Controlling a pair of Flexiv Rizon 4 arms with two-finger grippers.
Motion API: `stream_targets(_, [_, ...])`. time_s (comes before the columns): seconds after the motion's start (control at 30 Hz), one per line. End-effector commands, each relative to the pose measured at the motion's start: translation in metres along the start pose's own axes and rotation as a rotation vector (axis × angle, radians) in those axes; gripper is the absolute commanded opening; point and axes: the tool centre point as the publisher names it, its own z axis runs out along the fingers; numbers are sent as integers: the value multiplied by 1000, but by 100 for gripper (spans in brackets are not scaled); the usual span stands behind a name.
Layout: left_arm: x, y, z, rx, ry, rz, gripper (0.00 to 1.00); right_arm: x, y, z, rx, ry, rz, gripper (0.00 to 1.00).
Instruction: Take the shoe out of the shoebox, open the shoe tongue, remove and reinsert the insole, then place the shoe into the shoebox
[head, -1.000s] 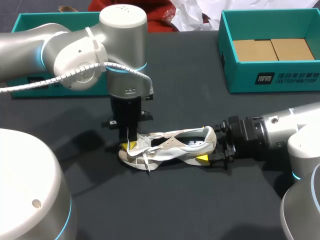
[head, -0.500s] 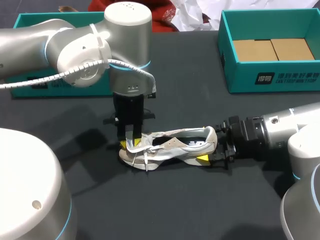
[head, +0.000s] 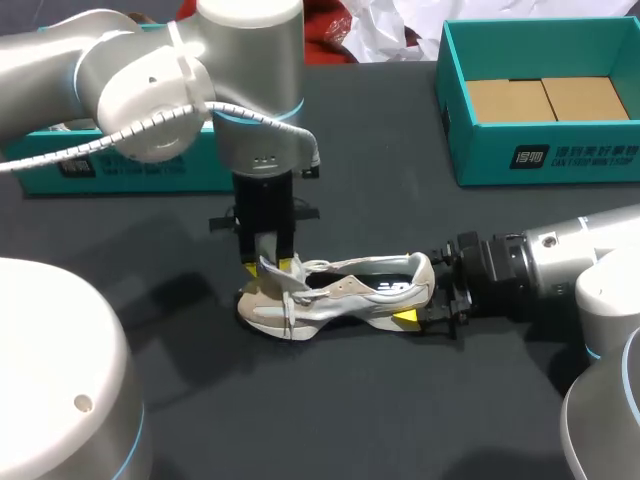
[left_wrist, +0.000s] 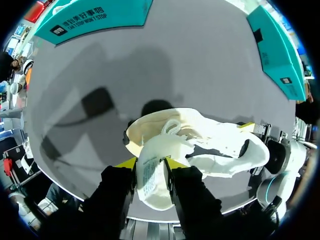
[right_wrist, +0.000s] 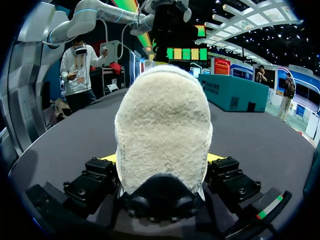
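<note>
In the lower middle of the frame, the white shoe (head: 345, 293) rested on the dark tabletop (head: 330, 400), outside any box. The right gripper (head: 428, 288), reaching in from the right edge, was clamped on its heel, one yellow tip at each side. The left gripper (head: 268, 265) pointed straight down and pinched the raised shoe tongue (left_wrist: 152, 172) between its fingers. Farther back, the open teal shoebox (head: 520, 160) sat at upper right, and another teal box (head: 90, 170) at upper left.

Cream shoe (head: 345, 293); teal shoebox (head: 480, 165) (tan inside)
</note>
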Motion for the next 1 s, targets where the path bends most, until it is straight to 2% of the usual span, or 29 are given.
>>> stream_targets(0.03, [-1, 5, -15, 31, 1, 9, 33, 0, -1, 2, 3, -2, 0, 0])
stream_targets(0.37, [13, 3, -46, 91, 69, 54, 36, 0, -1, 2, 3, -2, 0, 0])
stream_targets(0.67, [43, 3, -78, 155, 128, 158, 36, 0, -1, 2, 3, -2, 0, 0])
stream_targets(0.8, [54, 5, -90, 151, 165, 234, 36, 0, -1, 2, 3, -2, 0, 0])
stream_targets(1.0, [73, 1, -105, 99, 228, 400, 36, 0, -1, 2, 3, -2, 0, 0])
